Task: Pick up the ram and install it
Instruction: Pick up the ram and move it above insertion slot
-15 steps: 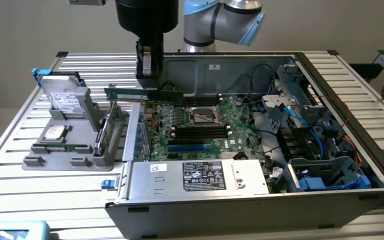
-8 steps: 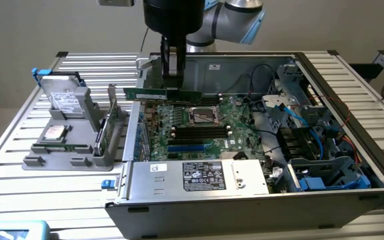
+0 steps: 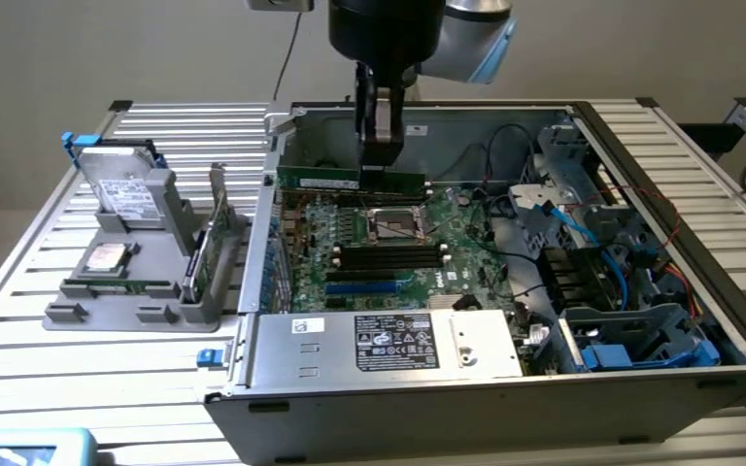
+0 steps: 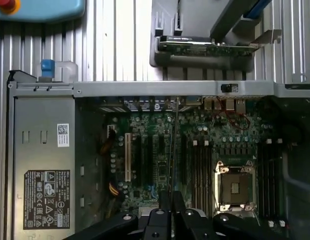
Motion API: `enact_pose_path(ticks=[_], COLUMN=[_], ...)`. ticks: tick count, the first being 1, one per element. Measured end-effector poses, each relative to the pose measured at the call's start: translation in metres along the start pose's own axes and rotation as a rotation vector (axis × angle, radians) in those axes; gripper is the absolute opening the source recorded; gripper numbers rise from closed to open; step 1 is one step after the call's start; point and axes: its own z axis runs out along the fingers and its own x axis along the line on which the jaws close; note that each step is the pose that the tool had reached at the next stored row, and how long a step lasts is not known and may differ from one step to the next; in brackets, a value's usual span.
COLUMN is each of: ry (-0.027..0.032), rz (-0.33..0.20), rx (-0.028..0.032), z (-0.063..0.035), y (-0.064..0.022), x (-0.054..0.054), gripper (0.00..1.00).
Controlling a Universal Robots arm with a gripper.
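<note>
My gripper (image 3: 380, 160) hangs over the open computer case (image 3: 632, 131), shut on the ram (image 3: 334, 181), a long thin green stick held level above the motherboard (image 3: 470, 243). The ram sits above the back part of the board, near the processor socket (image 3: 396, 225). The black memory slots (image 3: 387, 255) lie lower, toward the front, apart from the stick. In the wrist view the ram (image 4: 173, 145) shows edge-on as a thin line running out from the gripper (image 4: 171, 200), over the board beside the memory slots (image 4: 200, 170) and the socket (image 4: 234, 186).
A grey holder (image 3: 101, 316) on the exterior view's left carries a hard drive (image 3: 127, 189), a silver processor chip (image 3: 105, 257) and a taller green card with a metal bracket (image 3: 218, 238). The power supply (image 3: 387, 342) fills the case front. Cables and blue brackets (image 3: 632, 345) crowd the right.
</note>
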Motion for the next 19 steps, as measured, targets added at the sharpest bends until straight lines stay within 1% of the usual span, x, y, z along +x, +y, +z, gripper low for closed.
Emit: enact_pose_path(ticks=[6, 9, 10, 11, 14, 16, 17, 18, 19], ry=[0.0009, 0.0021, 0.0026, 0.0032, 0.0056, 0.0080, 0.0097, 0.0118, 0.0147], rz=[0.000, 0.000, 0.000, 0.000, -0.001, -0.002, -0.002, -0.002, -0.002], rx=[0.0000, 0.0008, 0.0026, 0.0075, 0.0290, 0.0411, 0.0452, 0.0468, 0.0470], z=[0.0039, 0.0057, 0.0062, 0.0066, 0.0071, 0.0075, 0.0079, 0.0086, 0.0092], y=[-0.0201, -0.0265, -0.0278, -0.0290, -0.0316, -0.0332, -0.0340, -0.0348, -0.0350], x=[-0.017, -0.025, -0.028, -0.031, -0.039, -0.045, -0.048, -0.050, -0.051], gripper=[0.14, 0.14, 0.14, 0.14, 0.14, 0.14, 0.14, 0.14, 0.14])
